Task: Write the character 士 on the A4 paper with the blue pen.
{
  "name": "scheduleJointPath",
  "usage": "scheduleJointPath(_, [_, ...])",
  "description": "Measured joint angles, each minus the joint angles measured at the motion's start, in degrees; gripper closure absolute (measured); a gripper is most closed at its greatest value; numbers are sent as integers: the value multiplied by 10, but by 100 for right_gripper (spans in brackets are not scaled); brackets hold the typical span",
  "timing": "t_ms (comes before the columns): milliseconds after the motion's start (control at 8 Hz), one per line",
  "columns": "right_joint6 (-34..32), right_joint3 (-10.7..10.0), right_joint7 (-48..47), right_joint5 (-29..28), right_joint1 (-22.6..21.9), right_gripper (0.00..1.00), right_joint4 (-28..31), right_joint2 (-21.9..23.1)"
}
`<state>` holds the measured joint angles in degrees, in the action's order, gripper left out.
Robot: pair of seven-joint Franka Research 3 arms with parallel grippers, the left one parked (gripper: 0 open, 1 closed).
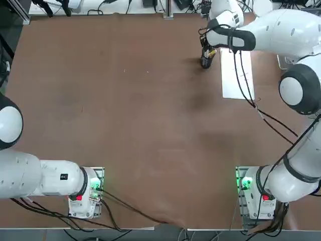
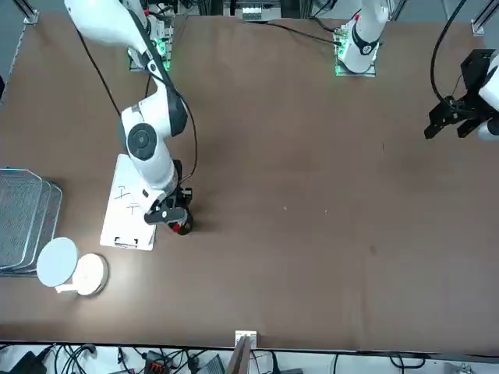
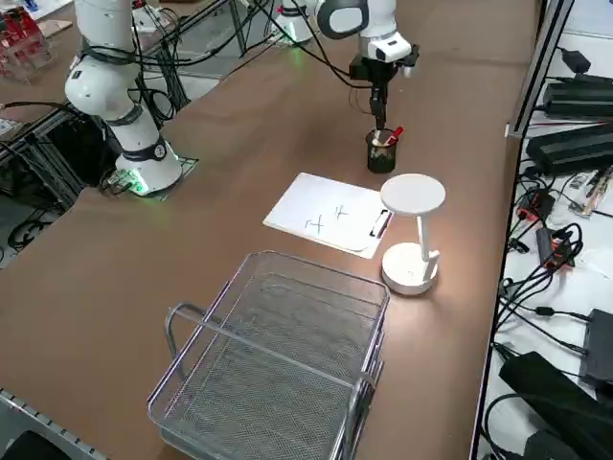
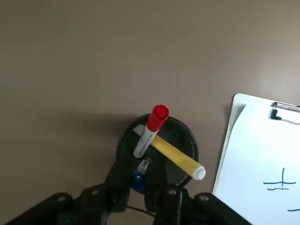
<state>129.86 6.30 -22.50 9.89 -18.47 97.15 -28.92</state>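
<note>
even overhead light, soft shadows

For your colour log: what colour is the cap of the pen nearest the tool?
Blue, clearest in the right wrist view.

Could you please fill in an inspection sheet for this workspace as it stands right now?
Surface: brown table, bare in the middle.
Job's things: A4 paper lies flat beside the black pen cup, pen marks on it; blue pen stands in the cup.
Clutter: red pen, yellow pen, wire basket, white lamp.
Grippers: right gripper over the cup, shut on the blue pen.
Cables: black leads hang from the arm.
Surroundings: cables past the table edge.
</note>
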Motion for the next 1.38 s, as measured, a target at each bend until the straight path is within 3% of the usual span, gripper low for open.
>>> scheduleJointPath(125, [1, 0, 0, 0, 0, 67, 0, -1])
scheduleJointPath(500, [7, 1, 0, 0, -1, 13, -6, 3])
scheduleJointPath(625, [8, 4, 0, 0, -2, 0, -14, 12])
scheduleJointPath(875, [-23, 5, 0, -3, -4, 0, -33, 63])
scheduleJointPath(1375, [-192, -1, 14, -56, 25, 0, -70, 177])
